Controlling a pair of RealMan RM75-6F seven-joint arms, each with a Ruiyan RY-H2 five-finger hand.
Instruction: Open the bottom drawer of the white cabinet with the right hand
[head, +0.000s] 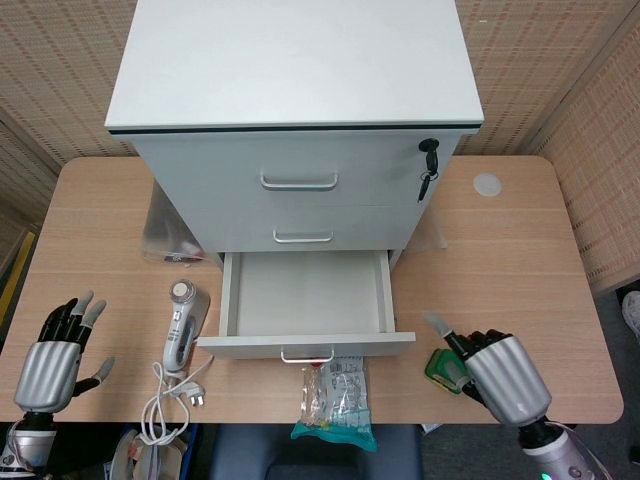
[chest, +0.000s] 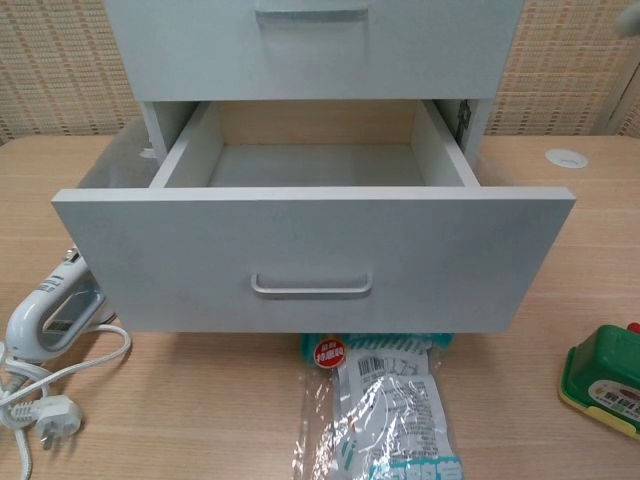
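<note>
The white cabinet (head: 300, 110) stands at the back of the table. Its bottom drawer (head: 305, 295) is pulled out and empty; in the chest view the drawer front (chest: 310, 260) with its metal handle (chest: 311, 287) fills the middle. My right hand (head: 500, 375) hovers off to the right of the drawer near the table's front edge, fingers apart, holding nothing. It is out of the chest view. My left hand (head: 50, 355) hangs at the front left corner, fingers spread and empty.
A plastic snack bag (head: 335, 400) lies just in front of the drawer. A white corded device (head: 183, 325) with its plug (chest: 45, 415) lies to the left. A green box (head: 447, 368) and a small black-and-red item (head: 486, 362) sit under my right hand.
</note>
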